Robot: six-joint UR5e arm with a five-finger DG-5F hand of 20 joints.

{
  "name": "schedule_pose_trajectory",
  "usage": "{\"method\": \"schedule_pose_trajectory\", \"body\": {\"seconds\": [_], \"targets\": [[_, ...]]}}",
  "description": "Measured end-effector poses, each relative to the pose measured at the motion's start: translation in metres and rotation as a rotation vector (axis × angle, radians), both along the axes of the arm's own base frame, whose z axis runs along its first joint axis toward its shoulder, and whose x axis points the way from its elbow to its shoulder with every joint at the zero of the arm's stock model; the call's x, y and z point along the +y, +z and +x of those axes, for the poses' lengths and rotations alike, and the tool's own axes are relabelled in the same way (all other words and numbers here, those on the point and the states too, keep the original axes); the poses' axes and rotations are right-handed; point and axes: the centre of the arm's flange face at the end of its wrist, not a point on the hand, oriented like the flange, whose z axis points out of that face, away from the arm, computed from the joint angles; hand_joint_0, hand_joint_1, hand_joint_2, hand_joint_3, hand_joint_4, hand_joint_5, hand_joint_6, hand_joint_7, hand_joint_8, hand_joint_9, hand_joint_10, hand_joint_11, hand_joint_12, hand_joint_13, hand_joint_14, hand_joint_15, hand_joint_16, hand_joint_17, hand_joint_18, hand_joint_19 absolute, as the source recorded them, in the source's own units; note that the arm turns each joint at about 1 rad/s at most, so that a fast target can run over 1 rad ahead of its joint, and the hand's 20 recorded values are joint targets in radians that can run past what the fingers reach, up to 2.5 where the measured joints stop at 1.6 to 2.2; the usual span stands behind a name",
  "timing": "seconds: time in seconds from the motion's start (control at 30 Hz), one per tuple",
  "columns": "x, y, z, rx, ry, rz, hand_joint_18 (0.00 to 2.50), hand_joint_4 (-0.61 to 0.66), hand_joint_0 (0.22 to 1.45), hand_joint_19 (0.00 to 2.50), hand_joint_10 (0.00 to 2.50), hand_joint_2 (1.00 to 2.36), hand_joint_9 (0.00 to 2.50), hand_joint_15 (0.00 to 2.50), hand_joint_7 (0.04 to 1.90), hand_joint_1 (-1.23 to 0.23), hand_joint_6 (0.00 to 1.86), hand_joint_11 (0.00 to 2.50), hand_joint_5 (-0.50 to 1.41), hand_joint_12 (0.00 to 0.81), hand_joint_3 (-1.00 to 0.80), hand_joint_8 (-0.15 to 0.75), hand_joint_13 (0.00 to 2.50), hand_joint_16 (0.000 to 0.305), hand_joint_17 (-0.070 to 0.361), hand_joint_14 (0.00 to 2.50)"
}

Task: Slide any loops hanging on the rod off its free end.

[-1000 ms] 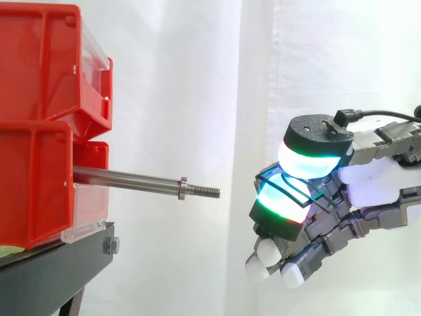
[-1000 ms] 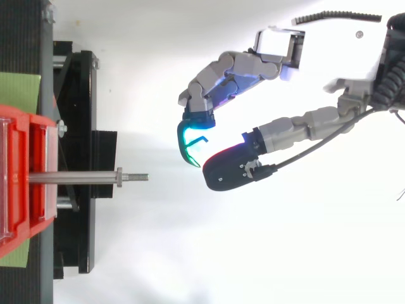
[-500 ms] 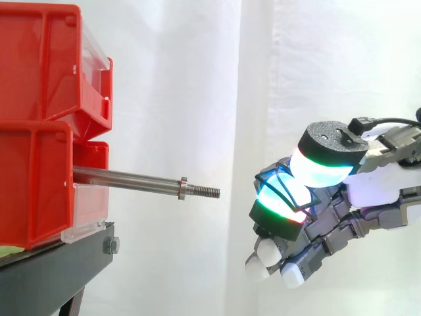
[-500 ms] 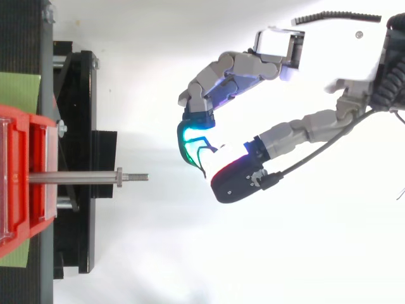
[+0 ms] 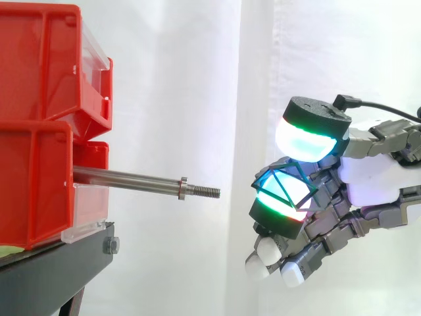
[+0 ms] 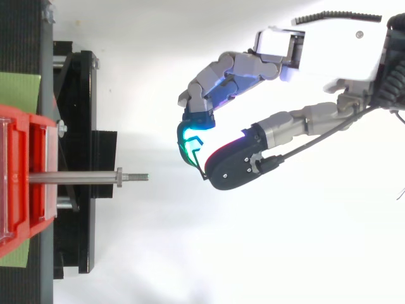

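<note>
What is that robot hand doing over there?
The hand holds a thin black loop at its glowing fingertips, out past the free end of the rod. The rod sticks out from the red bins and has nothing hanging on it.

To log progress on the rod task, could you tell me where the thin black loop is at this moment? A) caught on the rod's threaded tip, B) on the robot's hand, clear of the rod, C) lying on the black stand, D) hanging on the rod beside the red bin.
B: the thin black loop lies across the hand, which is apart from the free end of the rod, and the rod itself is bare.
</note>
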Motion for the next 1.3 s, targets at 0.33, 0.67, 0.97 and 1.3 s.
{"method": "schedule_pose_trajectory", "body": {"seconds": [0.33,0.67,0.97,1.3], "targets": [[0.0002,0.0007,0.0006,-0.002,0.0,0.0,0.45,0.12,0.56,0.33,0.02,1.02,0.66,0.21,0.99,-0.77,0.91,0.43,-0.16,0.33,-0.18,0.268,0.45,0.046,0.103,0.01],[0.0002,0.0014,0.0006,-0.002,-0.001,0.001,0.46,0.14,0.57,0.32,0.02,1.01,0.67,0.2,1.02,-0.71,0.9,0.42,-0.14,0.327,-0.31,0.268,0.45,0.046,0.103,0.01],[0.0006,0.0013,0.0007,-0.002,-0.001,0.001,0.45,0.06,0.58,0.32,0.02,1.02,0.66,0.2,1.03,-0.8,0.91,0.43,-0.15,0.327,-0.18,0.262,0.45,0.045,0.102,0.01],[0.0018,0.0012,0.0012,-0.004,0.0,0.004,0.43,0.12,0.52,0.36,0.02,1.01,0.69,0.21,0.97,-0.59,0.9,0.4,-0.14,0.338,-0.27,0.267,0.44,0.048,0.107,0.01]]}}
